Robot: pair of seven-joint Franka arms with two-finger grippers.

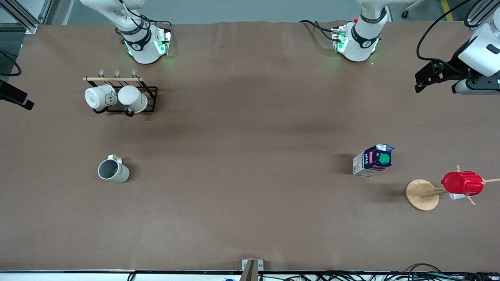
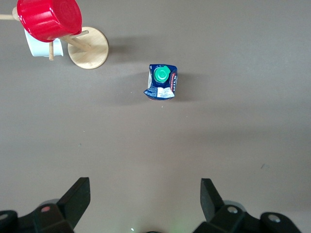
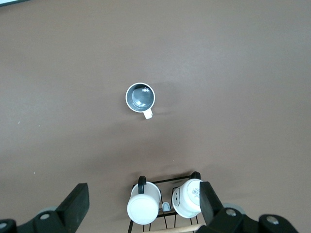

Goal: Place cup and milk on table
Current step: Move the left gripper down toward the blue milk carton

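Both task items already stand upright on the tabletop (image 1: 242, 203): the cup (image 1: 113, 170) toward the right arm's end, the milk (image 1: 373, 160) toward the left arm's, near the red cup's wooden stand (image 1: 422, 194). Left gripper (image 2: 145, 196) and right gripper (image 3: 144, 200) hang high above them, jaws spread wide and empty. Remaining risk, as judged: any careless descent could topple the light carton or knock the stand.

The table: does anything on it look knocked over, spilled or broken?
Nothing stands out on the table. The cup and milk stand upright on it with no spill. Both grippers, left and right, hang open high above.
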